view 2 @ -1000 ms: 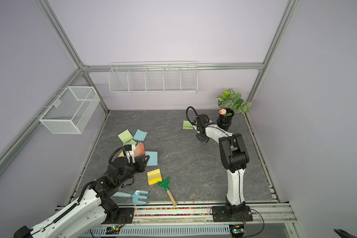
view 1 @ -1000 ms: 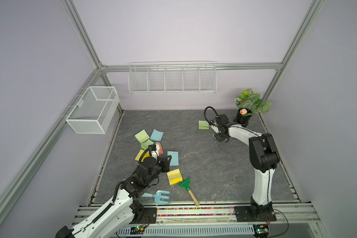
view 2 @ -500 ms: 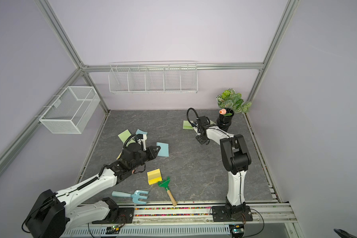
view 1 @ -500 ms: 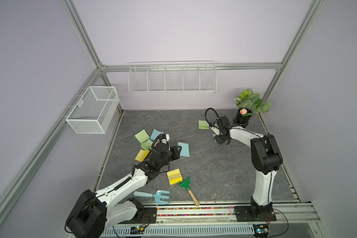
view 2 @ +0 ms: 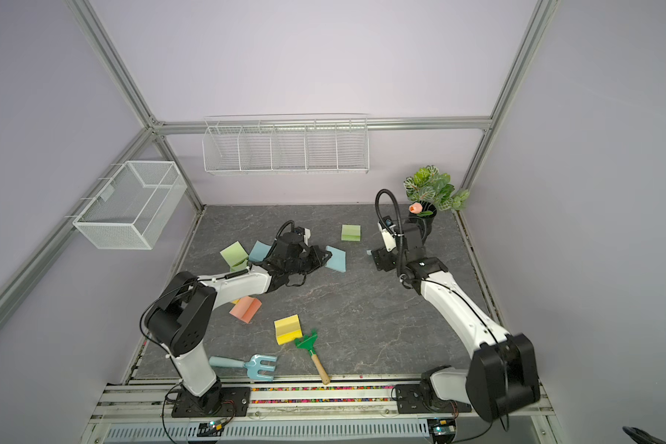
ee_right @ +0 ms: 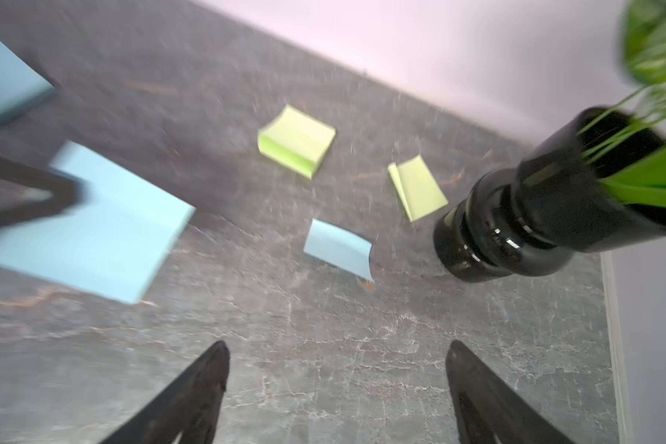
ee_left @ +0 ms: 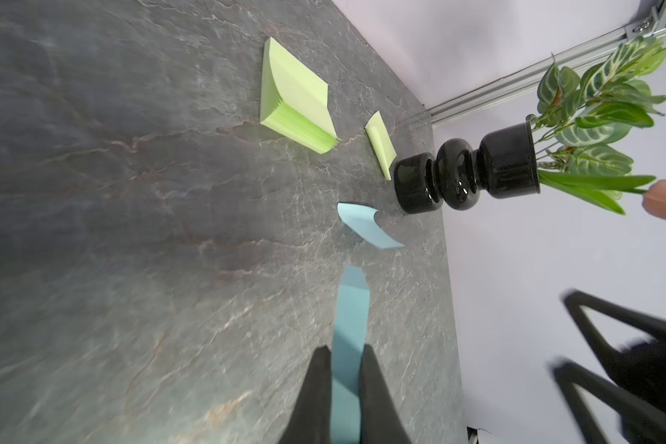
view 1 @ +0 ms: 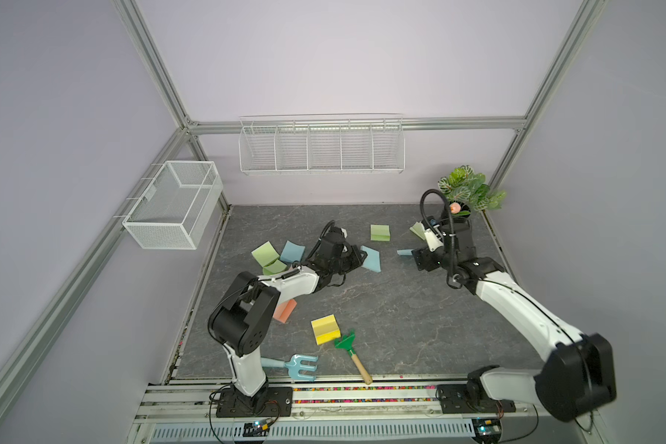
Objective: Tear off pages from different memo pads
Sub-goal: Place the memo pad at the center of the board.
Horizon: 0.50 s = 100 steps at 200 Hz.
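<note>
Left end effector [ee_left: 345, 353] grips a light blue square memo pad [ee_right: 104, 226]; open right end effector [ee_right: 338, 348] has just let go of the torn-off sheet and should move away.

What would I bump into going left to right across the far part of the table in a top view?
green memo pad → light blue memo pad → blue memo pad pinched by the left gripper → another green memo pad → loose blue page → loose green page → black vase with the plant.
</note>
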Available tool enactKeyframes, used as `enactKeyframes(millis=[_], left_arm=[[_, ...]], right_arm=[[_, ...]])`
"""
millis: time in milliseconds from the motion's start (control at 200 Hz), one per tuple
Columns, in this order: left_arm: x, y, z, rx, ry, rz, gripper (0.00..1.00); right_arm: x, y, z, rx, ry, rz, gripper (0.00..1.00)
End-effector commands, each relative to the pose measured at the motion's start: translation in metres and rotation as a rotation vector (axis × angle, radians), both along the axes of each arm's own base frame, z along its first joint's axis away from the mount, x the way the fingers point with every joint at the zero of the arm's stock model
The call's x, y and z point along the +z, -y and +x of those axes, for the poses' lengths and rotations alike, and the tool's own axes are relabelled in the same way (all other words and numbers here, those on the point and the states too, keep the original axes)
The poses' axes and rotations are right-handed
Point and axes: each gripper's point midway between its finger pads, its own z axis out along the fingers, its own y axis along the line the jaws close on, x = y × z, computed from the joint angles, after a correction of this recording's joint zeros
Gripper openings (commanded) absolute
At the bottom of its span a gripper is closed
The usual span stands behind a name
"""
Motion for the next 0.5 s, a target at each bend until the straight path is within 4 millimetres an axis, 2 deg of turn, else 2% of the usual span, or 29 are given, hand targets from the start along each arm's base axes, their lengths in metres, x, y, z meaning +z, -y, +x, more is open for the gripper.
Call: enactKeyframes(millis=[0, 95, 190, 405, 495], left_arm=[[0.015, 0.022, 0.014, -0.039, -0.003, -0.13, 0.08], [0.002, 0.026, 0.026, -0.014, -0.022, -0.107, 0.08], [-0.015, 0.033, 0.034, -0.014, -0.06, -0.08, 0.08], [-0.048, 0.041, 0.045, -0.004, -0.126, -0.054, 0.1], [-0.056, 0.044, 0.049, 0.001, -0.138, -0.058, 0.12]], right_arm=[[0.003, -0.003, -0.026, -0.045, 0.037, 0.253, 0.89], [0.004, 0.016, -0.039, -0.177, 0.099, 0.41, 0.89], [0.006, 0.009, -0.048, -0.11, 0.147, 0.427, 0.89], [-0.004, 0.015, -0.052, -0.14, 0.121, 0.417, 0.89], [-0.009, 0.014, -0.053, -0.139, 0.109, 0.428, 0.89]])
